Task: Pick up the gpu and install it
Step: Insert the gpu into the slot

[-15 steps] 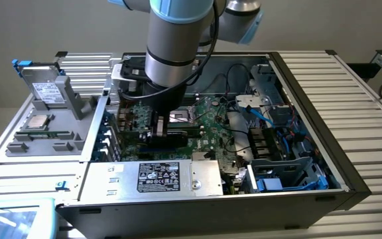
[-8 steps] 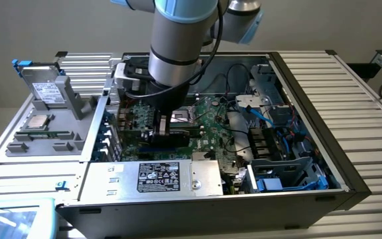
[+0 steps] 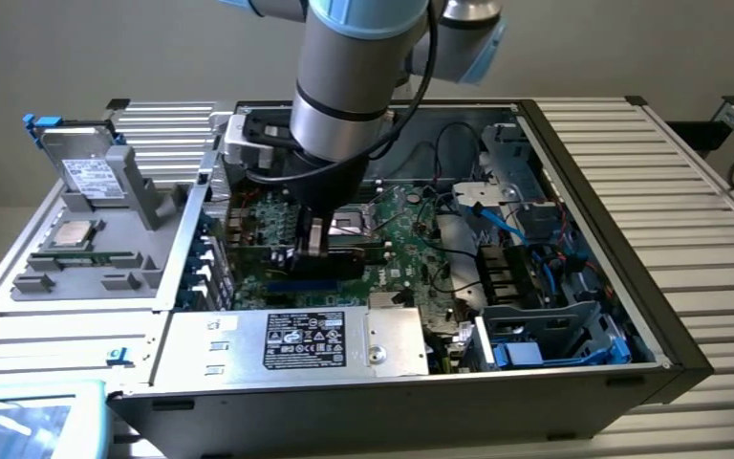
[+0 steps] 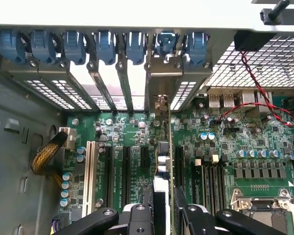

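Jaws: closed to a narrow gap on the small flat black rectangular gpu point(image 4: 162, 164), with one black finger point(image 4: 146, 215) against either face of the card.
Where the gpu was: upright on its long edge inside the open dark metal computer case point(image 3: 596, 201) and low over the green motherboard point(image 4: 117, 129). It ran in line with the black expansion slots point(image 4: 126, 166). Its metal end pointed toward the row of blue plastic latches point(image 4: 105, 44) on the rear wall.
Seating: I could not tell whether its lower edge had entered a slot or only hung just above one.
Handling, as a judgement: light and stiff, but fragile. The smooth shroud could slip under a weak pinch, and a sideways twist would strain the board.
Where to hold: on the flat shroud faces near the middle of the top edge, away from the contact edge and the thin end bracket.
Wrist view added: the card edge-on, how squarely it followed the slots, and the long white slot point(image 4: 90, 166) well off to one side.
Exterior view added: the grey and blue robot arm point(image 3: 348, 86) reaching straight down into the case, the silver metal box with a black label point(image 3: 303, 344) at the near wall, and the ribbed aluminium counter point(image 3: 705, 163) under the case. There the card was only a dark shape under the wrist.
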{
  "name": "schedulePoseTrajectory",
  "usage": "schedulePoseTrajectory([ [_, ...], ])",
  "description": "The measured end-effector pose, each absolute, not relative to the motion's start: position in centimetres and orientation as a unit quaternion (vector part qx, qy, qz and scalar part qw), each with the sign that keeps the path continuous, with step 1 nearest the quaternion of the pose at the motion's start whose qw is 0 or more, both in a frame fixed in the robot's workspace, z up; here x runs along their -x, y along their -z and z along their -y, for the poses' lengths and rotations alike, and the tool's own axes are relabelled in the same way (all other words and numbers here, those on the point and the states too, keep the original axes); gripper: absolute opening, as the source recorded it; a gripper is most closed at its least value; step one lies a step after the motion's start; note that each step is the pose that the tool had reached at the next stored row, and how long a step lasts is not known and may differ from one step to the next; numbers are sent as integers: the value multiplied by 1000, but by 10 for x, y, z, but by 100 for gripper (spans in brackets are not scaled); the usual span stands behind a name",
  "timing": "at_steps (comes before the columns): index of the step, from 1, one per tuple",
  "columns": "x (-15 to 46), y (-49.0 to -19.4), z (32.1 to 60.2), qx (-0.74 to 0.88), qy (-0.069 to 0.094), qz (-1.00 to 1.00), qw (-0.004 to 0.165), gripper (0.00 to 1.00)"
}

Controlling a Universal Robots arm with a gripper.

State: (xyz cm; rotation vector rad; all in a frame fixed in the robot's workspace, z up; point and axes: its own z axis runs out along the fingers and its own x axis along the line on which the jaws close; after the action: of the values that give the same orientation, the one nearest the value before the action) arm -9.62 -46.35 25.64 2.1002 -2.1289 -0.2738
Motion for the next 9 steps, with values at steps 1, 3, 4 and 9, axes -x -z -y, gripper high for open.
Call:
schedulePoseTrajectory([
  [1,94,-256,463,-698,92,707,70,27],
  [3,92,-258,464,-697,94,707,72,27],
  [4,92,-258,464,-697,95,707,74,27],
  [9,92,-259,464,-697,98,707,77,27],
])
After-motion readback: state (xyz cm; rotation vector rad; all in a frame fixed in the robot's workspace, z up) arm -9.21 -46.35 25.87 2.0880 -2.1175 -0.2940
